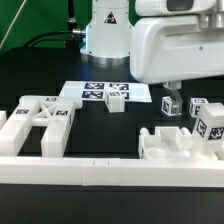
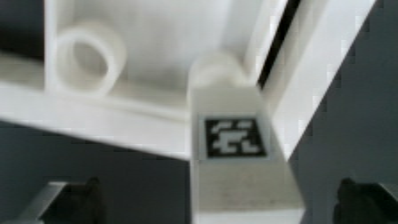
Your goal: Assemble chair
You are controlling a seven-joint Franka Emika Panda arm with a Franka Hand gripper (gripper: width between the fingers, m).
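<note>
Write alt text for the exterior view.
The arm's gripper hangs low over a black table, near white tagged chair parts at the exterior view's right; more parts lie at its left, the marker board behind.

The marker board (image 1: 88, 91) lay flat near the back of the black table (image 1: 110, 128). A long white rail (image 1: 100, 173) ran along the table's front edge.
</note>
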